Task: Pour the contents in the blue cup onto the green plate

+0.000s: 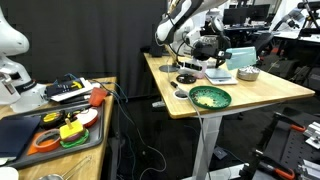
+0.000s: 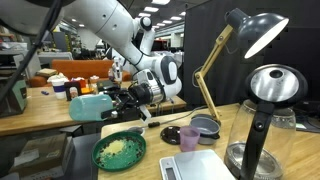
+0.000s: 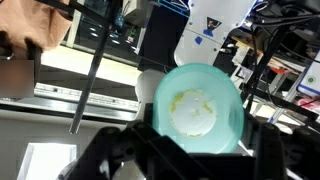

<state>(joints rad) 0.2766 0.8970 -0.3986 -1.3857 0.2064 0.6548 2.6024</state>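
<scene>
- Gripper (image 1: 226,56), in an exterior view, is clenched on the pale teal plastic tumbler (image 1: 241,60). It holds the tumbler aloft, beside rather than over the round dark green plate (image 1: 227,100). Pale yellowish bits (image 1: 209,96) lie heaped on the plate.
- In an exterior view, the tumbler (image 2: 92,106) lies tipped on its side, up and off the plate's rim (image 2: 96,152).
- Wrist view: a pale residue (image 3: 195,105) clings inside the tumbler. I judge the mouth belongs over the plate's middle before I tip more, gently.

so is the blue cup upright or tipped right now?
Tipped on its side: blue cup lies horizontal in an exterior view; pale bits already lie on the green plate.
</scene>
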